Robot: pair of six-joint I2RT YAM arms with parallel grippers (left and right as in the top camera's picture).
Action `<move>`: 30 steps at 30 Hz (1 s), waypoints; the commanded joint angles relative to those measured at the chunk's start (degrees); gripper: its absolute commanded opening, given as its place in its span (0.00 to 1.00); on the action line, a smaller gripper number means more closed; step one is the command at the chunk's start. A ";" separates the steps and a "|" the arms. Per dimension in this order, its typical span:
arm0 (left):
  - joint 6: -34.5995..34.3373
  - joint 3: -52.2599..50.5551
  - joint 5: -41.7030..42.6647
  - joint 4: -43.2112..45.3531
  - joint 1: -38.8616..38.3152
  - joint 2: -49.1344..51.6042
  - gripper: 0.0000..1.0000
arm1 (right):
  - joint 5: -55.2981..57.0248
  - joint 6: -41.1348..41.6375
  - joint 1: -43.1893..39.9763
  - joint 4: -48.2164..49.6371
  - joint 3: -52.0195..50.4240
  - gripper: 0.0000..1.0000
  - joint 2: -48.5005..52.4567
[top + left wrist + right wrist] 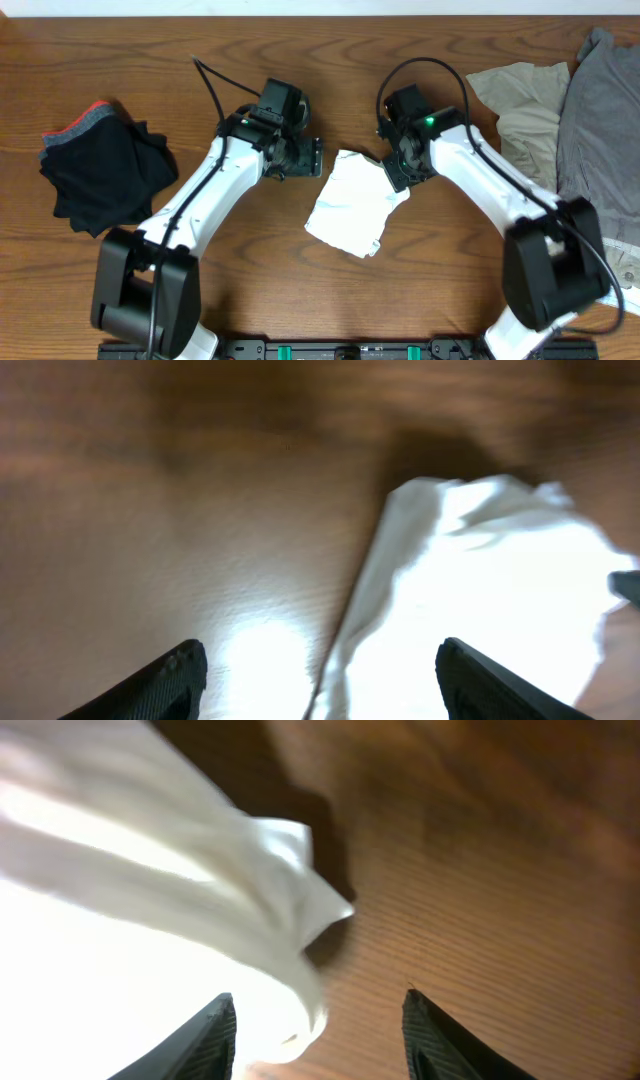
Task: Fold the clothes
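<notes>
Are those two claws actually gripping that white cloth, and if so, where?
Nothing is held. The left gripper and the right gripper are both open, fingers spread, at the upper edge of the white garment.

surface (80,280): brown wood grain | centre: white garment (352,205), folded flat | 9 o'clock: black garments (105,175), heaped, red-grey trim | 2 o'clock: beige garment (525,105), crumpled | 3 o'clock: grey garment (600,130), touching beige

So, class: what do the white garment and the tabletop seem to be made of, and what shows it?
White garment: soft matte fabric, probably cotton knit; it creases and folds limply. Tabletop: wood or wood-look laminate, slightly glossy; grain lines and a glare patch.
</notes>
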 commanded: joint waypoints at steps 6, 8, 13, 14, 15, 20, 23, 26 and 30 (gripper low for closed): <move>8.70 0.20 13.29 3.72 0.11 6.93 0.77 | -0.98 -1.20 1.60 -1.86 1.49 0.54 -10.84; 9.84 0.20 15.87 4.57 0.11 8.92 0.78 | -0.94 -1.20 1.57 -2.64 1.49 0.54 -11.54; 10.29 0.20 21.59 6.88 0.11 13.49 0.79 | -0.98 -0.55 1.62 -3.54 1.44 0.54 -11.61; 10.29 0.20 23.56 7.30 0.09 14.53 0.79 | -0.94 -0.33 1.64 -3.52 1.44 0.54 -11.61; 10.29 0.20 24.70 7.41 0.04 15.19 0.79 | -0.96 -0.17 1.62 -3.48 1.44 0.54 -11.61; 10.29 0.20 28.70 7.39 -0.42 19.12 0.79 | -0.96 -0.15 1.62 -3.50 1.44 0.53 -11.61; 11.56 0.20 30.93 7.28 -1.07 20.20 0.63 | -0.96 -0.15 1.62 -3.48 1.44 0.54 -11.61; 13.57 0.20 31.65 7.02 -1.73 20.17 0.13 | -0.94 -0.15 1.62 -3.50 1.44 0.53 -11.61; 13.70 0.22 30.88 6.43 -1.07 19.45 0.06 | -0.92 -0.17 1.62 -3.58 1.44 0.53 -11.61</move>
